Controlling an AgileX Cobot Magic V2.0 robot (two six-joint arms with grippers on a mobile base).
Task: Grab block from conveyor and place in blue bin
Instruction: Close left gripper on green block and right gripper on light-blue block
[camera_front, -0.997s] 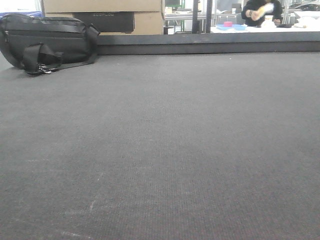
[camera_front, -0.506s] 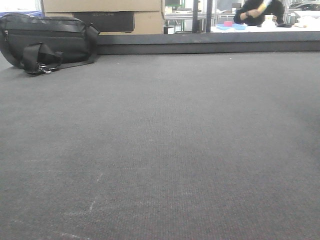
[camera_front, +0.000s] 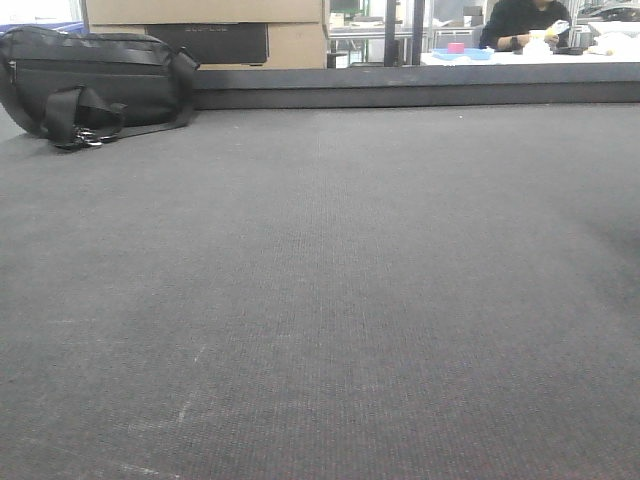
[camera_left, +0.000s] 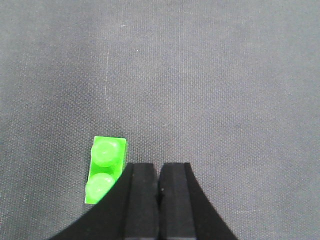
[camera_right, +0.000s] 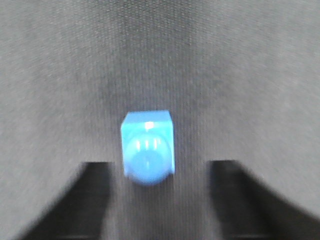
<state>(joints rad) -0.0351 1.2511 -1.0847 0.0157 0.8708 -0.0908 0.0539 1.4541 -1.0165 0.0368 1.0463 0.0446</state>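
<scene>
Looking across the conveyor (camera_front: 320, 300) from the front camera: a broad dark grey woven belt with pale scratches near left. The surface is open from the near edge to the far rim (camera_front: 420, 95), a dark raised strip running the full width. The only thing on the belt here is a black bag (camera_front: 95, 85) at far left, lying against the rim with its strap and buckle hanging toward the near side. Cardboard boxes (camera_front: 200, 12) are stacked behind it. Far right, past the rim, a person (camera_front: 520, 20) in black sits at a white table (camera_front: 500, 58).

Bag, rim, boxes and person show in the front camera only. Blocks and grippers show in the wrist cameras only.

Left wrist camera: the left gripper (camera_left: 159, 167) points down at the belt, its two black fingers pressed together with nothing between them. The green block (camera_left: 106, 170) lies flat on the belt, two studs up, just beside the outer side of the left finger. Its near end is hidden behind the finger's curve, so I cannot tell if they touch. There is open belt far and right of the gripper.

Right wrist camera, blurred: the right gripper (camera_right: 159, 164) is spread wide, with its fingers at the lower left and lower right. The blue block (camera_right: 148, 147), one round stud facing the camera, sits on the belt between the fingers. It is nearer the left finger, with a gap on both sides, touching neither. There is open belt beyond it on all far sides.
</scene>
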